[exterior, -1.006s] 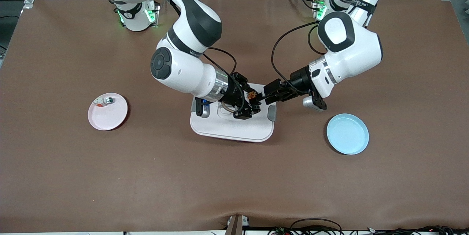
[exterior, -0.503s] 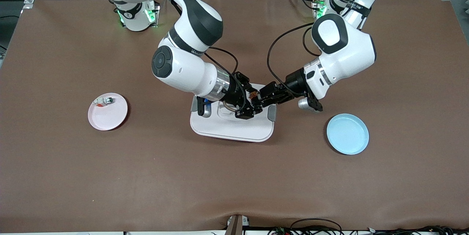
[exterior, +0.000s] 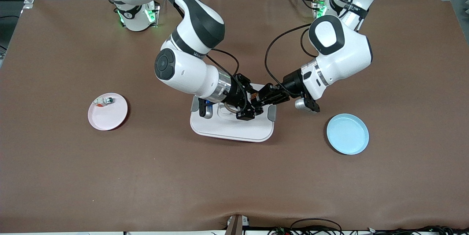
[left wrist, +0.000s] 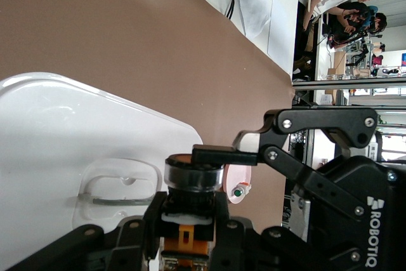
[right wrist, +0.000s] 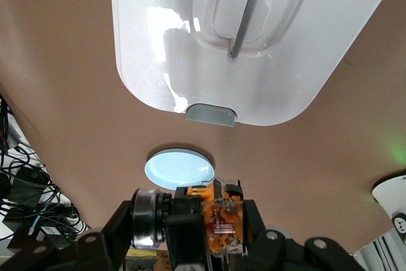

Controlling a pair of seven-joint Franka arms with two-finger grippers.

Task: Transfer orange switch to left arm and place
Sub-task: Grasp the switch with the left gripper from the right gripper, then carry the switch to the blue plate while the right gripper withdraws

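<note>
The orange switch [exterior: 253,97] hangs in the air over the white box [exterior: 234,129], held between both grippers. My right gripper [exterior: 252,105] is shut on it end to end, with its silver ring and orange rear [right wrist: 219,220] between the jaws. My left gripper [exterior: 261,98] is closed round its black body [left wrist: 190,204], fingers tight on both sides. In the left wrist view the right gripper's finger [left wrist: 216,155] lies across the switch's ring. The box lid with its clear handle shows below in the left wrist view [left wrist: 63,131] and the right wrist view [right wrist: 165,42].
A pink plate [exterior: 108,116] with a small silver-white part [exterior: 107,100] lies toward the right arm's end of the table. A blue plate [exterior: 347,134] lies toward the left arm's end, beside the box; it also shows in the right wrist view [right wrist: 179,168].
My left gripper has moved in toward the right gripper and closed the gap, so its fingers now sit round the switch. The right gripper has barely moved.
</note>
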